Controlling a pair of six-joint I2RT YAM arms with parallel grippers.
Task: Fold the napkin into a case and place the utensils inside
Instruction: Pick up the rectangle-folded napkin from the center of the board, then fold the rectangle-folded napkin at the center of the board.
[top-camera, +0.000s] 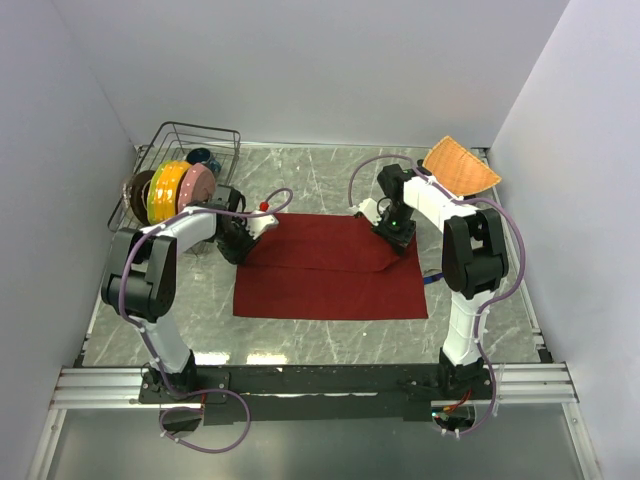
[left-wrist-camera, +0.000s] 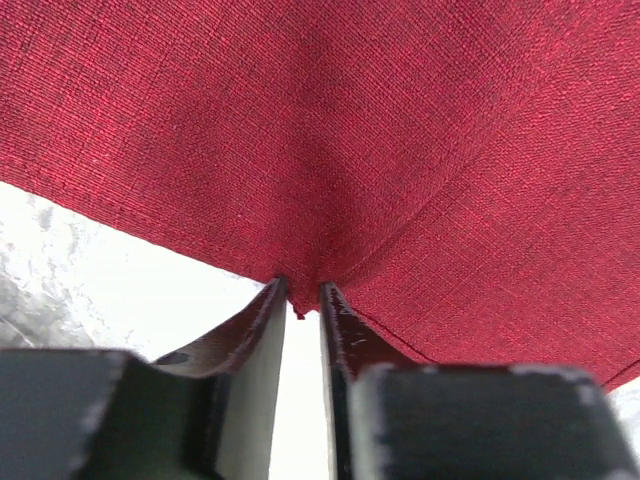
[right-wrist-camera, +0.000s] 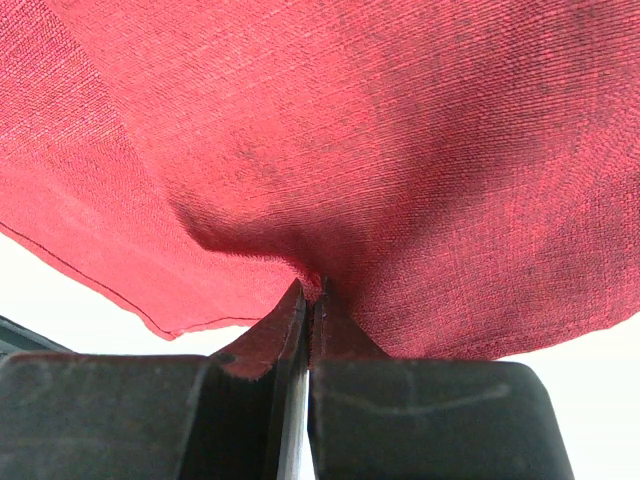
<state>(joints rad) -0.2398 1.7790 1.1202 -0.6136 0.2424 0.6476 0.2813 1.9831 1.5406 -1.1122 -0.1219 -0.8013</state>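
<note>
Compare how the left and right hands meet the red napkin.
Left hand: fingers a slit apart around the napkin's hem, cloth nearly flat. Right hand: fingers pressed shut, cloth bunched into a fold. Left is beside the dish rack, right beside the orange mat. Left meets its left edge, right its right side.

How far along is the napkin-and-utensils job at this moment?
Done: the napkin's far part is folded over toward the middle. In hand: the right gripper pinches the folded-over flap near its right end, and the left gripper has its jaws narrowly apart around the napkin's left edge. Left: finishing the case and putting the utensils in; none show on the cloth.
</note>
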